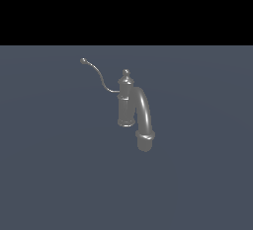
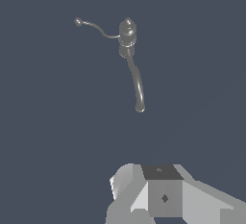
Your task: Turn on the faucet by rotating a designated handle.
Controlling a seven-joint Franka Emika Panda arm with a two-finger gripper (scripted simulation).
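Plain slate floor; grey faucet (image 1: 133,108), thin S-curved handle (image 1: 99,75); gripper (image 2: 163,194) jaw state hidden, apart from both.

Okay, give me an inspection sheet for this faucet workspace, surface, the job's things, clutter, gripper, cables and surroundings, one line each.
Surface: plain blue-grey floor, even.
Job's things: small grey metallic faucet upright, thick arched spout curving down; long thin S-curved grey wire handle runs from the post toward the exterior view's left, ball tip free, untouched.
Clutter: nothing seen.
Gripper: grey gripper body shows only in the wrist view, apart from the faucet; fingertips out of view, so open or shut cannot be told.
Cables: nothing seen.
Surroundings: black band above the floor.
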